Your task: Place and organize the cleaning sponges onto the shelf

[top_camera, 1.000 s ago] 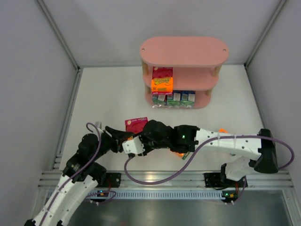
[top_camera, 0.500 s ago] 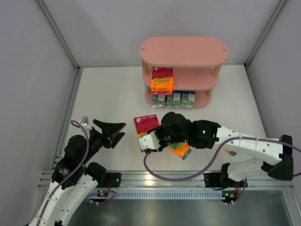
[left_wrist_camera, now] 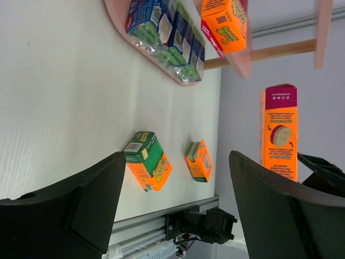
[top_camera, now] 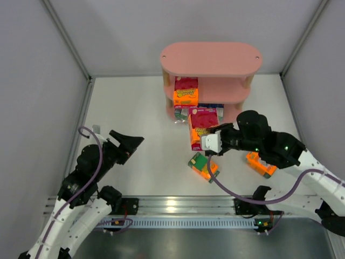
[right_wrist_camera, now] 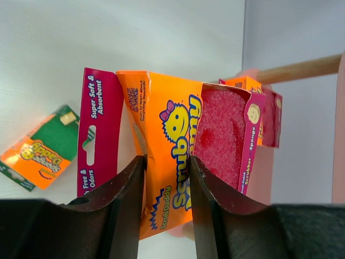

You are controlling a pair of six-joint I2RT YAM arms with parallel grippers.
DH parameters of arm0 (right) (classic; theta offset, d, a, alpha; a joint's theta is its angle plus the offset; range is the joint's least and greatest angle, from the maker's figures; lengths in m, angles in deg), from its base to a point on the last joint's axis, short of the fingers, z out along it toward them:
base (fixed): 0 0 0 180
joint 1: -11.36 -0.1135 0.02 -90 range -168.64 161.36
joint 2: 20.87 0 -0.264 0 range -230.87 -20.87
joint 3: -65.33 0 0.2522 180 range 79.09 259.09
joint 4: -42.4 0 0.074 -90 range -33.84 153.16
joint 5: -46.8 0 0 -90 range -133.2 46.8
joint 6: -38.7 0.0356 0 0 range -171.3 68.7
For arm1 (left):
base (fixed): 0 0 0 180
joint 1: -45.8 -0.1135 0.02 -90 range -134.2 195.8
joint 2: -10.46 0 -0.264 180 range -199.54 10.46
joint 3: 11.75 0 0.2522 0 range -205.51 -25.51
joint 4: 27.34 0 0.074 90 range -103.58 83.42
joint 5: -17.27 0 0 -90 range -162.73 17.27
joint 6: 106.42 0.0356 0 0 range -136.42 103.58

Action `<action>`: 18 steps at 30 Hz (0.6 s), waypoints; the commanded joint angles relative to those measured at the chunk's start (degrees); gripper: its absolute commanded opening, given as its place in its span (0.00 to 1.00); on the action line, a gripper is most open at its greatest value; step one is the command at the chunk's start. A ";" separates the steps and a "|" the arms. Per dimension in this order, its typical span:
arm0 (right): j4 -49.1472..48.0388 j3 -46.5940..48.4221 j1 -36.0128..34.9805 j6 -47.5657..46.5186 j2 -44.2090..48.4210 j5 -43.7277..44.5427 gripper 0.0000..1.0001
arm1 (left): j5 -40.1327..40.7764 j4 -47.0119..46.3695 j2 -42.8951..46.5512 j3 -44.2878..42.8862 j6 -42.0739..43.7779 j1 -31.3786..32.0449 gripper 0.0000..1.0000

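Right wrist shows us our right jaws pinching the orange-and-magenta pack (right_wrist_camera: pixel 167 145), pink sponge (right_wrist_camera: pixel 221 135) exposed, while top external adds our left jaws spread wide, empty.

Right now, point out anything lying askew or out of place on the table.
Two green-and-orange packs lie loose on the table, off the shelf: one rests at a slant near the middle, another is partly hidden under the right arm. The orange-and-magenta pack clamped in the right fingers is in the air, not yet shelved.
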 commanded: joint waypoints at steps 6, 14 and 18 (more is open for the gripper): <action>0.65 -1.71 12.06 -5.38 -1.72 1.06 0.29 | 0.38 0.32 -1.95 -2.01 6.62 -0.17 0.84; 1.79 2.16 19.81 -7.41 -5.15 -2.37 0.28 | -0.68 0.32 -1.77 -1.49 8.29 -0.17 0.84; 0.47 2.95 21.30 -8.20 -7.26 -2.28 0.29 | -0.77 0.23 -2.30 -1.22 8.90 -0.17 0.85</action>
